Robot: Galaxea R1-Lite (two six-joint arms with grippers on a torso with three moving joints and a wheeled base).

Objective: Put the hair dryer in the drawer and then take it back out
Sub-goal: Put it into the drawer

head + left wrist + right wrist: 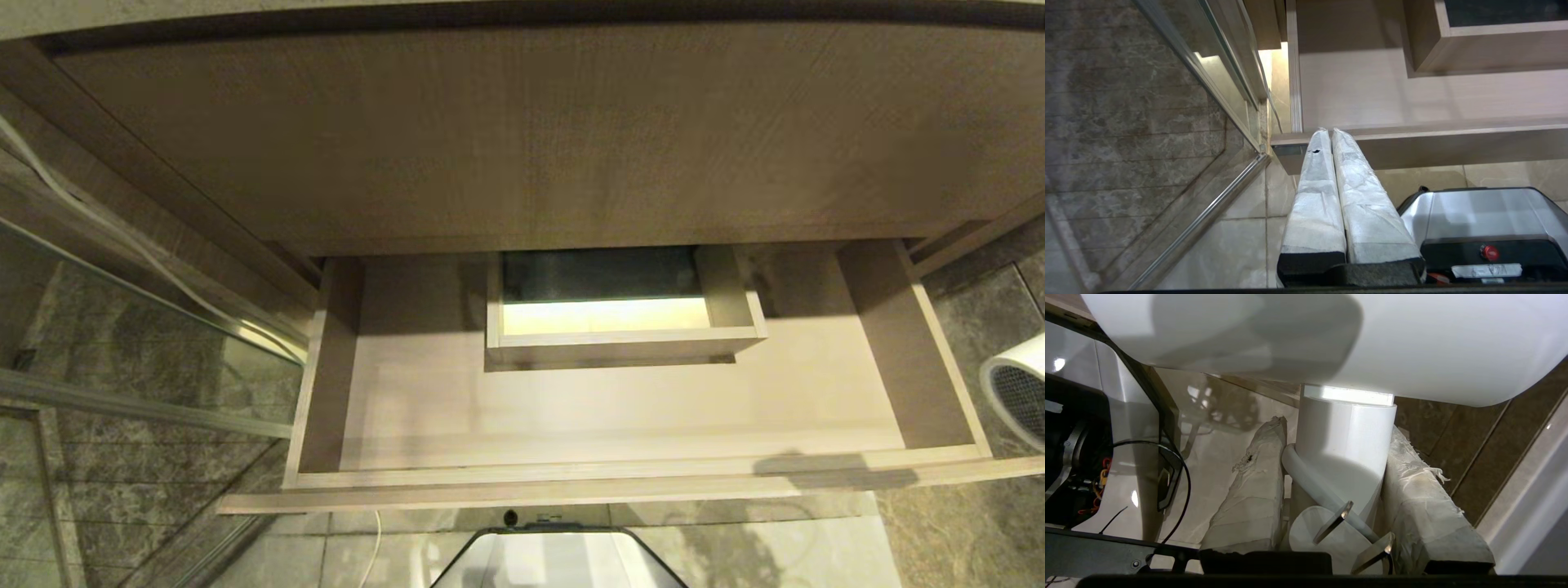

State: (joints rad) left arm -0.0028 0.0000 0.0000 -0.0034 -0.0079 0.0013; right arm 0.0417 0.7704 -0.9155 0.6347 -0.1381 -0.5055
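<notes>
Drawer (620, 408): open, bare. Dryer (1016, 392): your right fingers (1257, 490) grip its handle, beyond the drawer's right edge; insertion pending. Left fingers (1314, 179): closed, idle.

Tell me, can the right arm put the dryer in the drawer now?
Probably yes. The right tool grips the dryer just beyond the drawer's right side; the drawer is open, with nothing seen in the way.

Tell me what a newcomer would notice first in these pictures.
The wide drawer stands pulled open across the head view, bare inside apart from the boxed cut-out at its middle back. At that view's right edge the hair dryer shows its mesh end; the right gripper is clamped on its handle. The left gripper hangs shut at the drawer's front.
</notes>
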